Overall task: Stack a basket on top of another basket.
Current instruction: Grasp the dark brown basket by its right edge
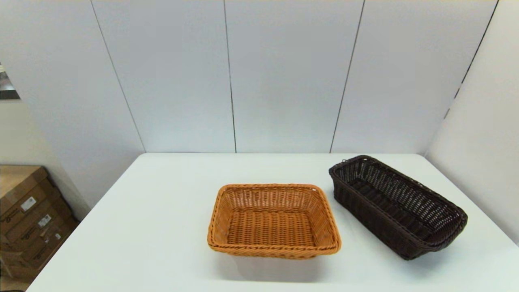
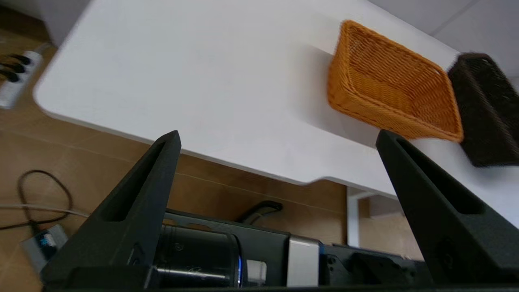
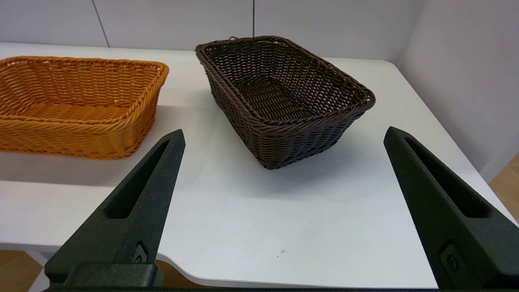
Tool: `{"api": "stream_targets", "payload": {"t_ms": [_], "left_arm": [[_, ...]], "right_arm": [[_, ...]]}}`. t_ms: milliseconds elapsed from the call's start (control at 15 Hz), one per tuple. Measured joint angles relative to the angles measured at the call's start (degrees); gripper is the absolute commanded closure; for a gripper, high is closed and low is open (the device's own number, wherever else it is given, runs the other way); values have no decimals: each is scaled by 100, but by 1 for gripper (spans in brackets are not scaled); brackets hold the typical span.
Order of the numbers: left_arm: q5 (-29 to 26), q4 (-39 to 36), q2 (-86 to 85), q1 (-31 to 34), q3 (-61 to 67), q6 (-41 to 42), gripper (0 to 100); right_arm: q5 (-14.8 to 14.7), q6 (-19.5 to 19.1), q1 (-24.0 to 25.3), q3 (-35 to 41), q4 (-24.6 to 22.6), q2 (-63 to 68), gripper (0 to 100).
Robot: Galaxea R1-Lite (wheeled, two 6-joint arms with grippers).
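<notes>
Both grippers, left [image 2: 277, 136] & right [image 3: 284, 134], wide open, tan basket [image 1: 273, 221], dark basket [image 1: 397, 205] beside, white table [image 1: 154, 219], grey wall panels [image 1: 284, 77].

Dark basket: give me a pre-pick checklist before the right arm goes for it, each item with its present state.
1. Dark basket empty and upright on the table: ok.
2. Orange basket empty, ready to receive it: ok.
3. Baskets apart, a gap between them: ok.
4. Right gripper open, facing the dark basket's near end: ok.
5. Left gripper open, back off the table's near edge, out of the way: ok.
6. Fingers open wide enough to take the braided rim: ok.
</notes>
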Motion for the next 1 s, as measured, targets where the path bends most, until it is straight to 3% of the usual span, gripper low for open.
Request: {"api": "stream_targets", "payload": {"t_ms": [533,1000], "left_arm": [[52,-364,-877,55,813,325,0],[569,-2875,-1521,40,3132,1431,0]], "right_arm": [[5,-2,0,0,0,0,0],[6,-11,0,0,0,0,0]]}}
